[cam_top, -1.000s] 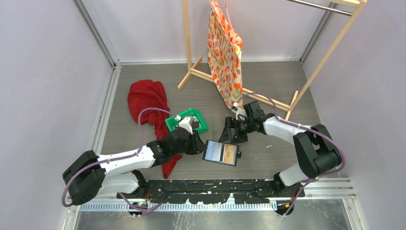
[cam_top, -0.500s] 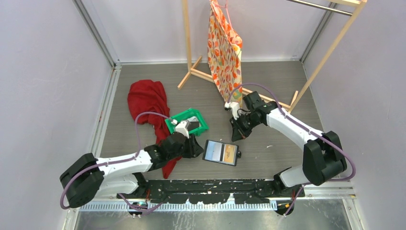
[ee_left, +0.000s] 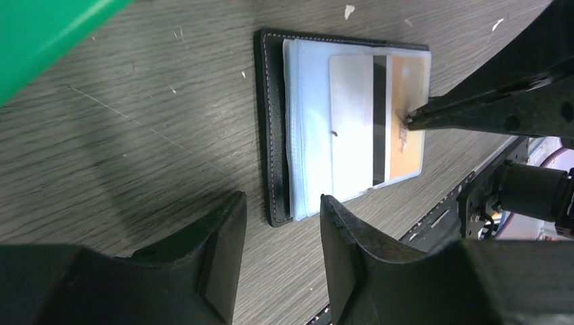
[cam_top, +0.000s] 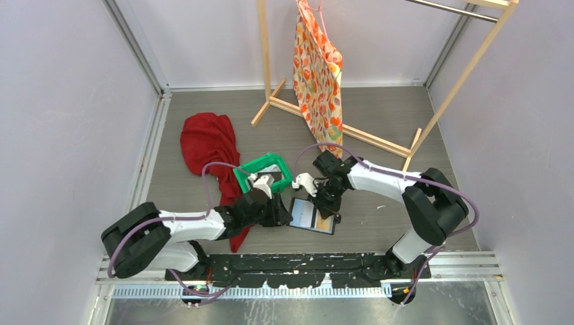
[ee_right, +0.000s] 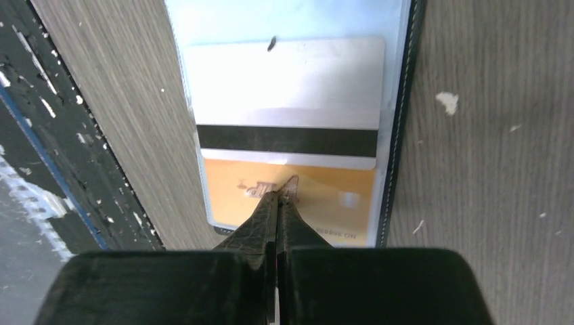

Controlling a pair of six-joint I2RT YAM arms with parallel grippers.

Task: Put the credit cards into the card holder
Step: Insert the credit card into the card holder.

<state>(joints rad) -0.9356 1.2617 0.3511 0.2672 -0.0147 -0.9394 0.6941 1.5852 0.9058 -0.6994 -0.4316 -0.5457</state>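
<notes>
The right gripper [ee_right: 277, 198], tips together, has dropped onto the orange card [ee_right: 332, 203], probably seating it in the card holder [ee_left: 271, 135]; left gripper [ee_left: 281, 223] fingers apart.

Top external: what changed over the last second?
The right gripper swung in from beyond the card holder and came down on it; its shut jaws now touch the orange card lying in the holder. The left gripper eased slightly toward the near edge, jaws open beside the holder. Card holder, green tray and red cloth stayed put.
</notes>
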